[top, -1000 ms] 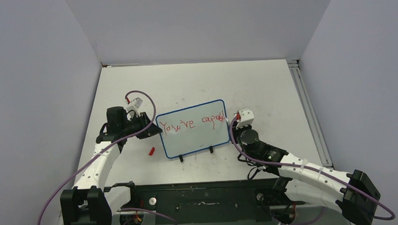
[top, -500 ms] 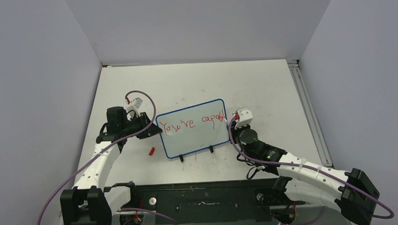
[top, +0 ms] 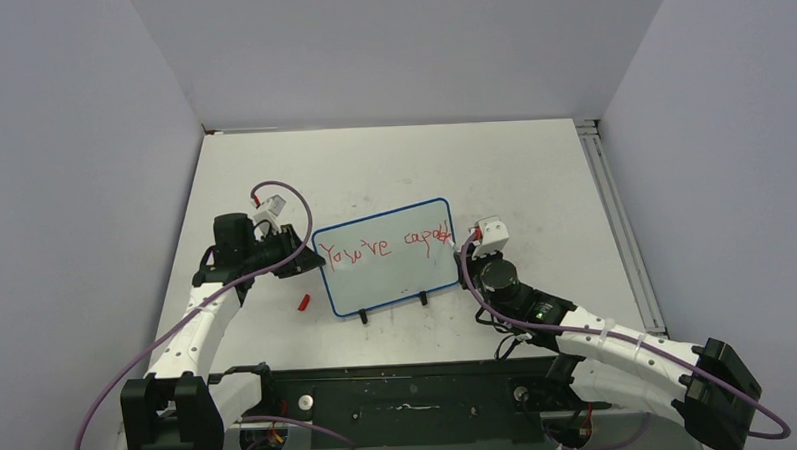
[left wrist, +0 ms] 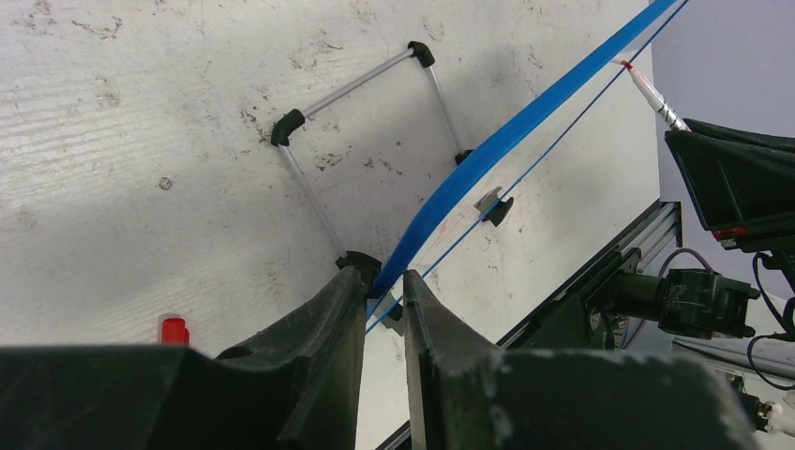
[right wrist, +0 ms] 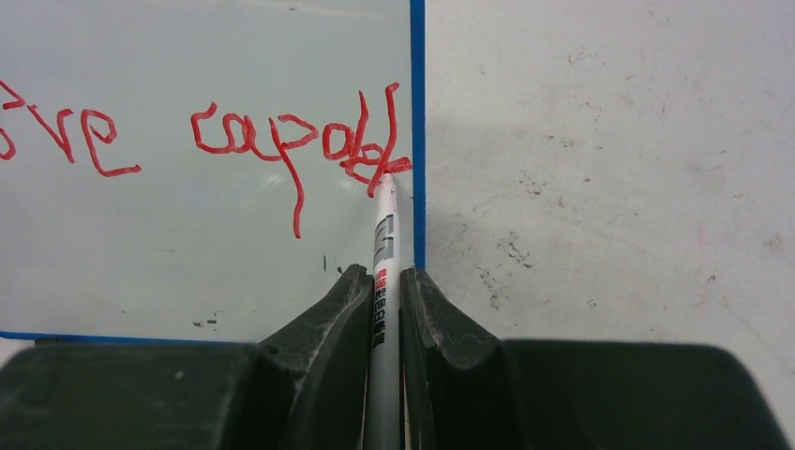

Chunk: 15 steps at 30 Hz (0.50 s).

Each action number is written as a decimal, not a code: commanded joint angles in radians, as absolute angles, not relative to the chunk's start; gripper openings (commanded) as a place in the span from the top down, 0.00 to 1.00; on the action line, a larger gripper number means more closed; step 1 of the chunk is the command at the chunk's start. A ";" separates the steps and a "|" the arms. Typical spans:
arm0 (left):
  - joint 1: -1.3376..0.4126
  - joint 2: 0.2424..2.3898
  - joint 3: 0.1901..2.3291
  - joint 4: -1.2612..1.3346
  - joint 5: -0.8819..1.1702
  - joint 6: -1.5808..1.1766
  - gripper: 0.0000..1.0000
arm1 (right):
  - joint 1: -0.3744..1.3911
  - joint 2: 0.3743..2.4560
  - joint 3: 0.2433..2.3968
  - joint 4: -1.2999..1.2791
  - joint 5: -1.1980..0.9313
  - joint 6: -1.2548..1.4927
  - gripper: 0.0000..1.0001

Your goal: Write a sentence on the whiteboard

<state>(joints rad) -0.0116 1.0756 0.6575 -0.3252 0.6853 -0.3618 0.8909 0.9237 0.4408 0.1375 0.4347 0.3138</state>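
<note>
At the board's right edge, the right gripper (right wrist: 385, 275) is clamped on the marker (right wrist: 384, 248), tip touching the last red stroke, just inside the blue frame. Over the last second the gripper nudged left, then back right; the sentence (right wrist: 291, 141) looks hardly changed, so likely one short finishing stroke. The final letters of "capabl" overlap. The board (top: 386, 280) stands mid-table (top: 533, 180), tilted on its feet, with the left gripper (left wrist: 382, 278) pinching its left frame. A red cap (top: 303, 302) lies near its lower left corner. Judgement: the top line is out of room, so more words must go below.
</note>
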 commanded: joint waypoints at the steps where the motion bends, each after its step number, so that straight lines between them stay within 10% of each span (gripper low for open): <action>1: -0.015 1.063 0.699 -0.313 0.692 -0.351 0.81 | 0.897 0.910 0.428 0.128 0.435 0.338 0.95; 15: -0.016 1.063 0.699 -0.313 0.695 -0.351 0.81 | 0.907 0.905 0.424 0.106 0.466 0.353 0.95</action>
<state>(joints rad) -0.0116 1.0756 0.6575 -0.3252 0.6857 -0.3618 0.8986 0.9230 0.4408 0.1177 0.4370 0.3374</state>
